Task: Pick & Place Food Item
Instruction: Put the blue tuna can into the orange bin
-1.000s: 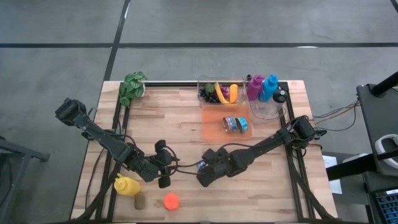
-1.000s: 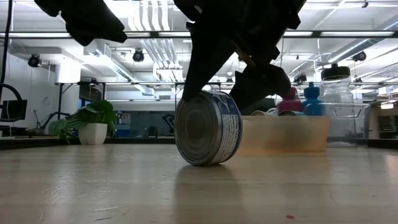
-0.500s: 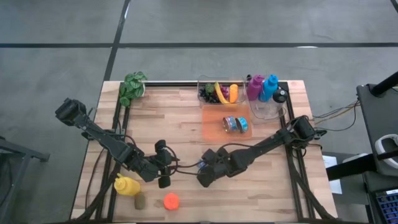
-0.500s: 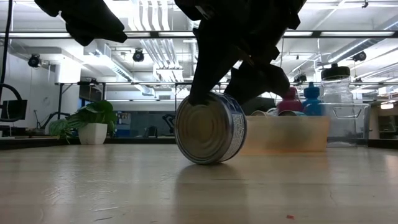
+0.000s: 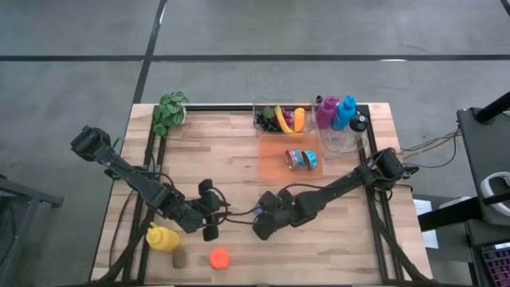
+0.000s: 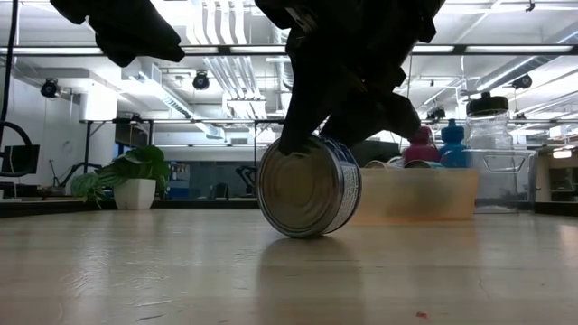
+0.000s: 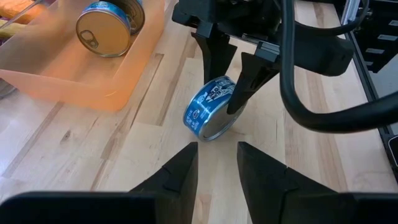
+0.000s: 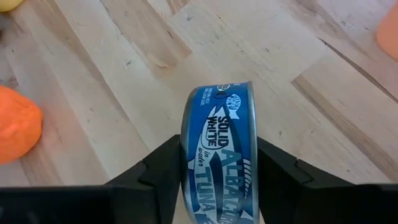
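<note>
A blue tuna can [image 8: 217, 155] stands on its rim on the wooden table [image 5: 215, 159], near the middle of the front half. My right gripper [image 7: 230, 93] comes down over it and is shut on it; in the high view the gripper [image 5: 263, 223] covers most of the can. In the low view the can [image 6: 309, 194] shows one round silver end. My left gripper [image 7: 217, 168] hangs partly closed just left of the can [image 7: 210, 112], pointing at it, with nothing between its fingers. My right gripper pinches the can across its two flat ends [image 6: 293, 167], one finger [image 8: 163, 171] on each end, at the can's upper part. The fingers slant down from above and from the table's right. The can stays upright on edge, its rim on the table.
An orange tray [image 5: 271, 163] behind the can holds two more cans [image 5: 301, 159]. Clear bins with fruit [image 5: 279, 118] and bottles [image 5: 343, 119] stand at the far edge, with a plant [image 5: 170, 112] at the far left. A yellow bottle [image 5: 162, 237] and an orange [image 5: 219, 257] lie front left.
My right gripper's fingers have closed in from either side onto the can's flat ends. The can has turned a little in place and still stands on its rim.
</note>
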Controlling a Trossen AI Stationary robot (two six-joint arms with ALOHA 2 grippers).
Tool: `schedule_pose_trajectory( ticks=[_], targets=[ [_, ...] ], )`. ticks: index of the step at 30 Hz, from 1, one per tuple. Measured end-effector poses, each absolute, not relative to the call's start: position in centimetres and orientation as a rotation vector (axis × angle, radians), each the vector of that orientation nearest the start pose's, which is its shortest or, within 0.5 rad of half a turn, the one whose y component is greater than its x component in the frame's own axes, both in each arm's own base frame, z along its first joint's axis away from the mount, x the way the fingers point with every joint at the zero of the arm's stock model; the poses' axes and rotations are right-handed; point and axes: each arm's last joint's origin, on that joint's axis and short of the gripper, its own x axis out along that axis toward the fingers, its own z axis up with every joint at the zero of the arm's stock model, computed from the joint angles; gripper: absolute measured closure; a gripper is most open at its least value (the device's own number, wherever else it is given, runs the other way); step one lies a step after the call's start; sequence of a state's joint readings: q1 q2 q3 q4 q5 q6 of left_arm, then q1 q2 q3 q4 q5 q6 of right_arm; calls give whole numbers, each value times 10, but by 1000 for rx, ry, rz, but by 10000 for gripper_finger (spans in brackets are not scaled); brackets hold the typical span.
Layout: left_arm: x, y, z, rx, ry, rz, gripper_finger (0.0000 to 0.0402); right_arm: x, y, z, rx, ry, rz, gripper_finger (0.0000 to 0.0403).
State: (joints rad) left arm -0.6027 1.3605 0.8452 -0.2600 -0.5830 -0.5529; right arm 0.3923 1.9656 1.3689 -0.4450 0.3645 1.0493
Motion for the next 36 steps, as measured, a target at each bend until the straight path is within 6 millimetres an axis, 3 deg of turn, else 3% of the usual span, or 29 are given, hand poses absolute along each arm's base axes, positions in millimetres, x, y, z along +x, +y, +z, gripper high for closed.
schedule_pose_trajectory(
  ticks=[5, 24, 36],
  targets=[
    [234, -142, 229, -101, 619, 156, 284, 379, 146, 177, 581, 855, -467, 265],
    [234, -142, 229, -98, 619, 155, 284, 379, 142, 180, 498, 793, -522, 265],
    [234, -142, 229, -98, 619, 155, 284, 369, 135, 224, 390, 709, -577, 265]
  ],
)
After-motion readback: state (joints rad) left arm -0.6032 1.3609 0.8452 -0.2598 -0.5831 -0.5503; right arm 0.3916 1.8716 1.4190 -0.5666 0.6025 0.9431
